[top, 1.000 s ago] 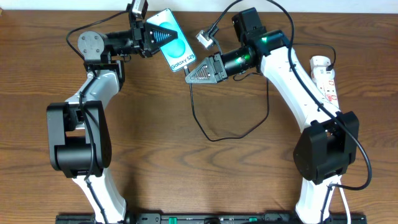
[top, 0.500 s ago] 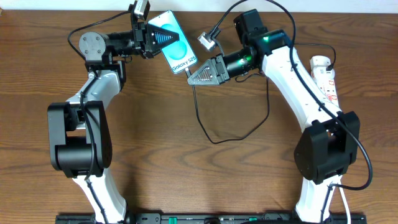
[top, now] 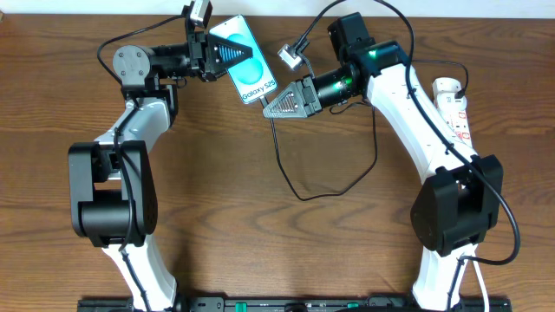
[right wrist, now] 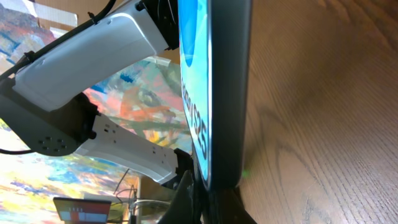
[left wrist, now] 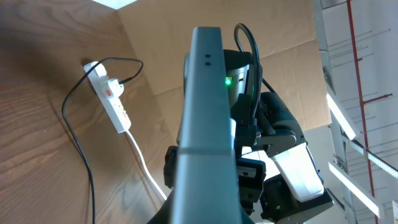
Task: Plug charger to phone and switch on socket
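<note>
**Wooden bench, phone gripped, plug at its lower end**

Brown wood-grain bench [top: 208, 208] fills the overhead view, and the work sits in the upper middle of the frame. The left claw [top: 236, 50] is pinching a flat, black-edged smartphone with a teal screen reading "Galaxy S25" [top: 257, 78]. It holds the smartphone at a slant, with the lower end pointing toward the centre of the frame.

The right claw [top: 269, 107] meets that lower end. Its fingers are pressed together on the plug end of a long thin black charger cable [top: 299, 196], whose slack loops down to mid-frame. The plug shows between the fingers and the smartphone. The right wrist view shows only the smartphone's edge close above the fingers, so I cannot tell whether the plug tip is in the port.

By my reading, the plugging-in step is in hand and the switching step has not begun. The white elongated power strip with red switches [top: 454, 108] lies at the right edge of the frame, well apart from both claws.

The next move likely calls for the right claw to let go of the charger cable. After that, the right claw would reach for a switch on the power strip.
</note>
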`<state>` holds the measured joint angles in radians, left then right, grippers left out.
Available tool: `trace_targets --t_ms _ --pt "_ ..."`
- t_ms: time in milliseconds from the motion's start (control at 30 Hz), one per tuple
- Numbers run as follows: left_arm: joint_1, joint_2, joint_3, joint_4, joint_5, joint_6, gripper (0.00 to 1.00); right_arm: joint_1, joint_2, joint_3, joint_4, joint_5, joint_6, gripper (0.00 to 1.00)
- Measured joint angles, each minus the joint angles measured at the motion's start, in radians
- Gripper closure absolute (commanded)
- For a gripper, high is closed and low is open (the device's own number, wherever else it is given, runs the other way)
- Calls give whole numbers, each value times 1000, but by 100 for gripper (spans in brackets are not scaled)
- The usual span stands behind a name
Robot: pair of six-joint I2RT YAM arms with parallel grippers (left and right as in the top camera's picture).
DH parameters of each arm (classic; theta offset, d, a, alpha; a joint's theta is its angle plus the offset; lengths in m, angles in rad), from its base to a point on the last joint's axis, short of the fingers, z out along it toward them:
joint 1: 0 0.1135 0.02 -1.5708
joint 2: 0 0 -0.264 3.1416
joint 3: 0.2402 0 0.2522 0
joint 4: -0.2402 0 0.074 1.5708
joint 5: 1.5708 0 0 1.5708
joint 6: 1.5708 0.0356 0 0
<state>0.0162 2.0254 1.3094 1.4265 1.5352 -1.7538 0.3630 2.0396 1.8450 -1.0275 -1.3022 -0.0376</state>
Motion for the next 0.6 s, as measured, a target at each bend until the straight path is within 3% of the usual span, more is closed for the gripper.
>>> trace_targets --t_ms 600 --pt "-10 0 0 0 -24 0 93 -12 0 0 3 -10 0 99"
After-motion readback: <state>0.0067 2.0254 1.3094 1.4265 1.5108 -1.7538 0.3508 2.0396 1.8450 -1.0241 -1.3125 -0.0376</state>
